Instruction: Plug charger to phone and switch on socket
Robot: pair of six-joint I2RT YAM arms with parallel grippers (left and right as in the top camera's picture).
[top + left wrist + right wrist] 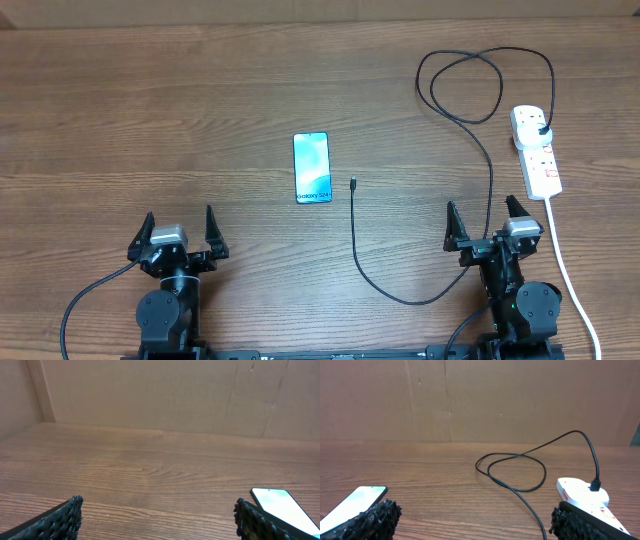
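The phone (312,167) lies flat mid-table, its blue-teal screen lit; it also shows as the phone (285,508) and the phone (352,502). The charger (356,240) is a thin black cable; its small connector tip (353,183) rests just right of the phone. The cable loops at the back, charger (520,467), and its black plug (541,130) sits in the white socket (537,152), socket (582,492). My left gripper (179,228) stands open near the front left. My right gripper (483,219) stands open in front of the socket. Both hold nothing.
The socket's thick white cord (570,275) runs down the right side past my right arm to the table's front edge. A brown cardboard wall (160,395) closes off the back of the wooden table (150,120).
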